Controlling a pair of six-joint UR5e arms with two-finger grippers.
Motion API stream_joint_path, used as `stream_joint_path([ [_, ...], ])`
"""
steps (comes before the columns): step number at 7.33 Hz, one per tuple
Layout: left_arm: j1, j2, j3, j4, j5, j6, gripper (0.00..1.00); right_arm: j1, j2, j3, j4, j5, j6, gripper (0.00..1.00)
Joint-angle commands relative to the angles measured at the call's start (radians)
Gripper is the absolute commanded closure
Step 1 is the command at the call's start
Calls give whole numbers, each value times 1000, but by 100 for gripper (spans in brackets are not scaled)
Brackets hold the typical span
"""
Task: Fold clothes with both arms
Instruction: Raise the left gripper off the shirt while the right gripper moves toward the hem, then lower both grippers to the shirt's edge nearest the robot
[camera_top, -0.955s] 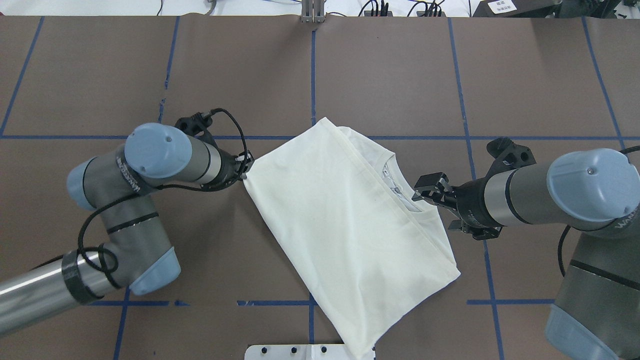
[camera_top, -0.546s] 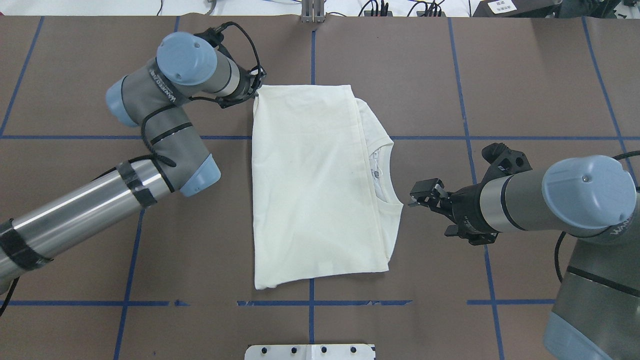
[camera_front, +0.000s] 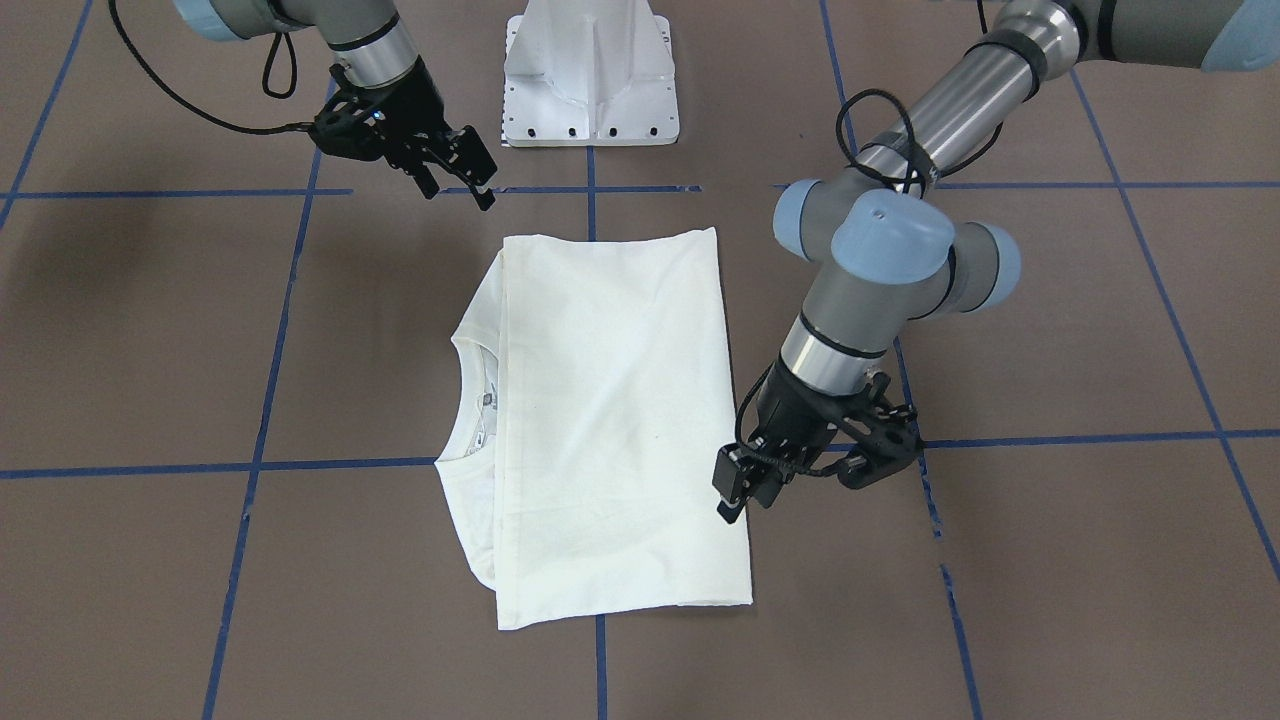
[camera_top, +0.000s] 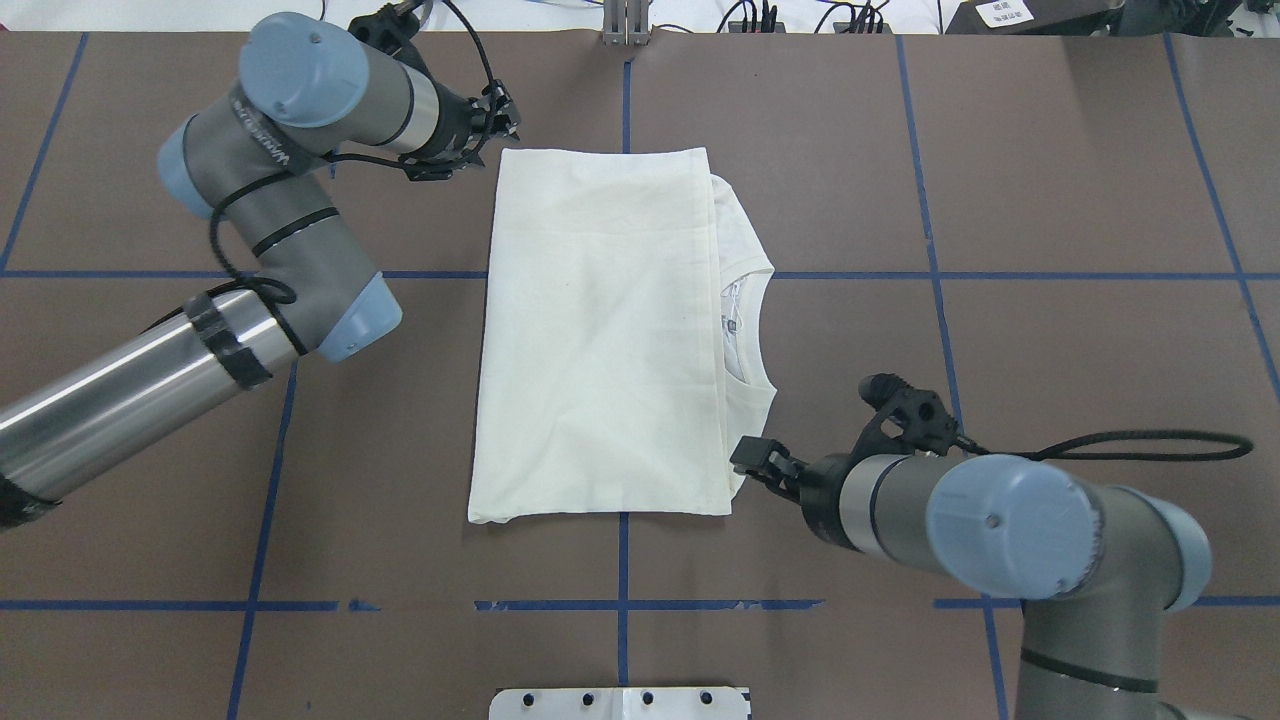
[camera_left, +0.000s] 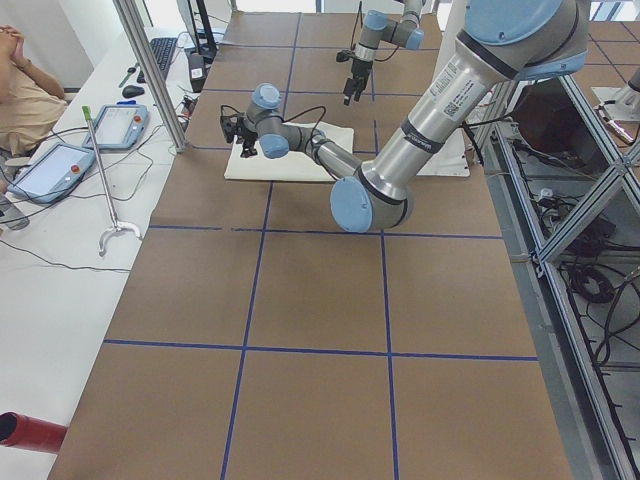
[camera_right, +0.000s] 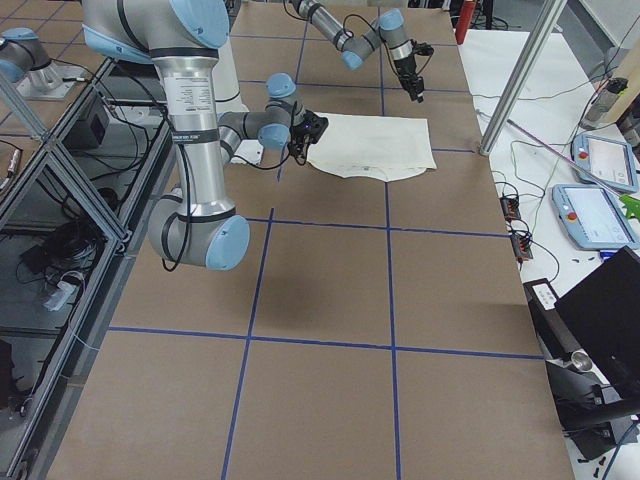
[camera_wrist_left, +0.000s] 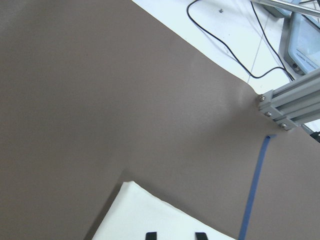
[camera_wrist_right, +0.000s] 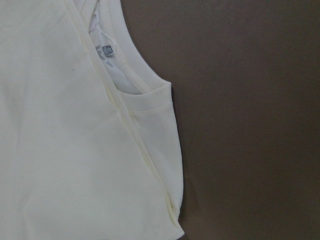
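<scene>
Left claw (camera_top: 503, 112): fingers apart, gripping nothing, just off the shirt's corner in the upper left of the overhead view. Right claw (camera_top: 752, 462): fingers spread too, empty, by the shirt's corner right of centre, low in that frame; contact with the cloth hard to judge.

Brown surface (camera_top: 1050, 150) ruled by blue tape lines (camera_top: 930, 150). Left arm (camera_top: 280, 230) in from the left edge, right arm (camera_top: 1000, 520) from the lower right corner. Cream shirt (camera_top: 600, 330) flat at mid-frame, folded to an upright rectangle, plain side up, neckline along its right edge. White pedestal base (camera_top: 620, 703) cut off by the bottom edge.

Left side view: near arm across the shirt, hiding its middle. Person (camera_left: 25, 90) cropped at the upper left; two tablets (camera_left: 50, 170) below; red cylinder (camera_left: 25, 430) clipped at the lower left corner.

Label (camera_top: 731, 323) inside the neckline, unreadable. Left wrist view: only two black fingertips (camera_wrist_left: 151, 235) at the bottom edge.
</scene>
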Motion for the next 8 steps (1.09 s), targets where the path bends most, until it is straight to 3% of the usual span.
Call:
stream_joint_path([
  [1,1,109,-161,38,-32,2,43,-91,93,-155,-1,-125,133,2],
  [2,2,111,-161,38,-31,2,43,-89,156,-217,-3,-153,171,8],
  [3,2,109,-161,38,-31,2,42,-68,161,-219,-3,-156,172,21],
  [5,2,109,-161,38,-31,0,42,-40,158,-222,-4,-156,169,32],
  [6,2,109,-161,38,-31,0,42,-40,154,-222,-50,-155,169,33],
  [7,2,111,-161,39,-31,0,42,-45,163,-221,-85,-154,170,40],
  [8,2,111,-161,39,-31,0,42,-46,166,-218,-87,-154,172,64],
])
